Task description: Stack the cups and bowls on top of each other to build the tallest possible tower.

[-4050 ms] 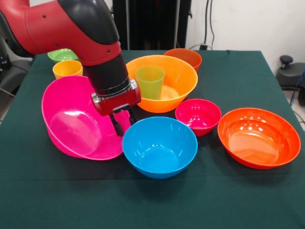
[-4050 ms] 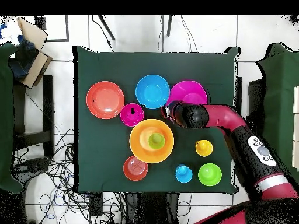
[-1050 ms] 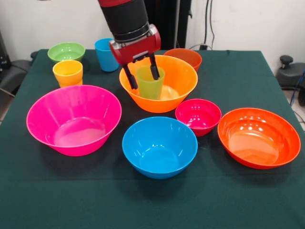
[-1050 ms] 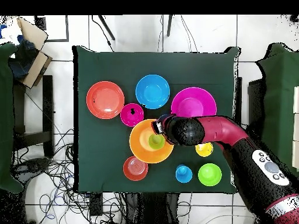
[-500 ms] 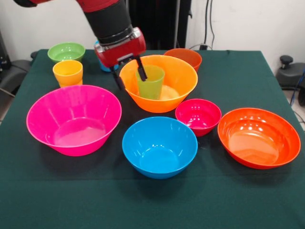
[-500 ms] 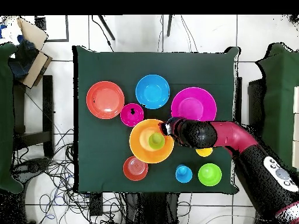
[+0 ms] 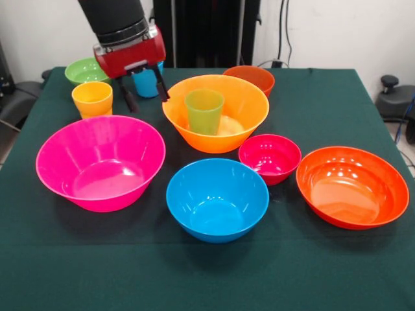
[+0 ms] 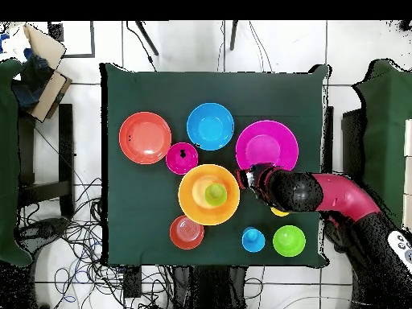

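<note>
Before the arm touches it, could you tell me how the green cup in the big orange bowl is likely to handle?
The green cup looks like thin, glossy plastic, so probably light and rather slippery. Being tall and narrow, standing upright on the curved floor of the big orange bowl, it may tip if nudged sideways.

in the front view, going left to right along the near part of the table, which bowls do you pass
big pink bowl → medium blue bowl → small magenta bowl → wide red-orange bowl
</note>
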`<state>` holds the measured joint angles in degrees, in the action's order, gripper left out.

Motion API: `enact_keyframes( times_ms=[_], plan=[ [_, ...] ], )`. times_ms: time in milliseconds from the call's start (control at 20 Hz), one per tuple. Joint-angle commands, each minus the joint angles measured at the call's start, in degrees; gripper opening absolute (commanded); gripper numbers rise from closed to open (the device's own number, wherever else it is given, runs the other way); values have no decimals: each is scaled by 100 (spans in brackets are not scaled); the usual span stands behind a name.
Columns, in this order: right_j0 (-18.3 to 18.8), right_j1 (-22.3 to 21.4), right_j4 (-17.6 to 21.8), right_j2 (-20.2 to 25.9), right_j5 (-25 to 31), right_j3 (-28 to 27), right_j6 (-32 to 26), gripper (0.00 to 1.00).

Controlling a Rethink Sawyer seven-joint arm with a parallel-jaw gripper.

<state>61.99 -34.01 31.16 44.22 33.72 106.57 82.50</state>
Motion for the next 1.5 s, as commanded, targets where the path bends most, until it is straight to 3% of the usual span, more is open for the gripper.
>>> enact_keyframes(
  times_ms=[50, 500, 700, 850, 1000, 1250, 1500],
  plan=[
    [-515, 581, 609, -100, -214, -275, -428, 100],
    [-670, 808, 740, -225, -393, -499, -368, 100],
    [-489, 1089, 531, -36, 85, -755, -845, 100],
    [-398, 1055, 430, 78, 308, -726, -1004, 100],
    [-424, 975, 488, 42, 133, -634, -791, 100],
    [-770, 707, 585, -216, -439, -429, 66, 100],
    [-992, 592, 451, -304, -477, -420, 376, 100]
  ],
)
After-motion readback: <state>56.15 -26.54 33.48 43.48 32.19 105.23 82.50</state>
